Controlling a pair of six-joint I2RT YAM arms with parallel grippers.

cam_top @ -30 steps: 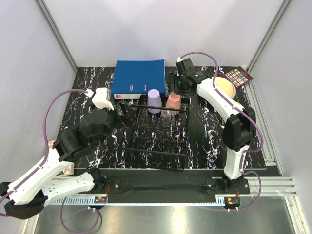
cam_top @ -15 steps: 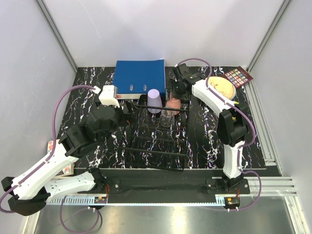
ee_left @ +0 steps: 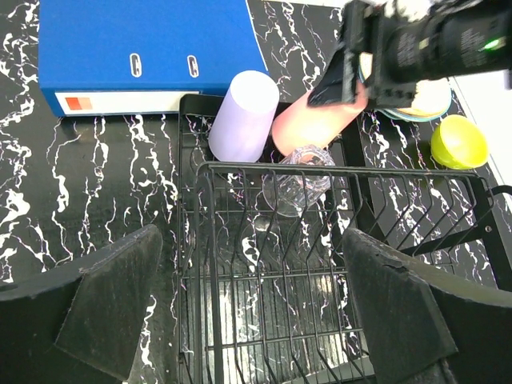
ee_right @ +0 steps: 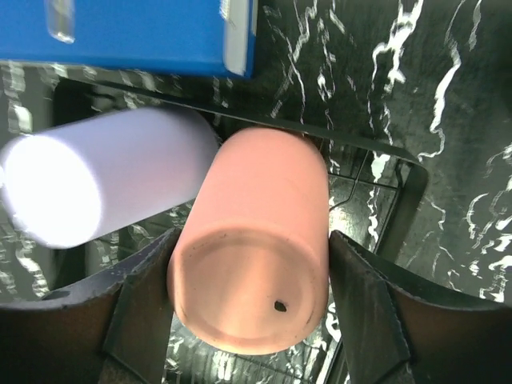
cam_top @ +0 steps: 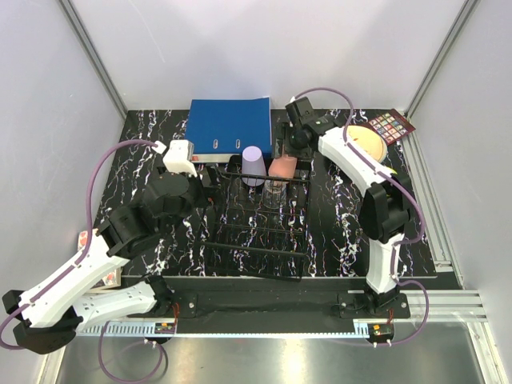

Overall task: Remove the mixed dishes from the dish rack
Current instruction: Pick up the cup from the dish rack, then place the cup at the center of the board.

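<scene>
Surroundings: white walls [cam_top: 240,48] close in the black marbled worktop [cam_top: 336,232] on three sides, and the arm bases line its near edge.
Open room: bare worktop shows left and right of the dish rack [cam_top: 260,232]. A blue binder [cam_top: 228,128] lies just behind the rack's far-left corner.
Count: two cups, one glass, one bowl, one stack of plates (number unclear), one binder.
In the rack: the lilac cup [cam_top: 254,166] and salmon-pink cup [cam_top: 282,168] lean side by side at the far end, with the clear glass [cam_top: 273,192] just nearer.
Off the rack: the yellow bowl [ee_left: 459,141] and plates [ee_left: 424,100] sit to the rack's far right.
Right claw [ee_right: 250,240]: its fingers straddle the salmon-pink cup, close against both sides. They squeeze it.
Left claw [ee_left: 252,234]: jaws wide apart above the rack's near-left part, with the cups ahead of it.
</scene>
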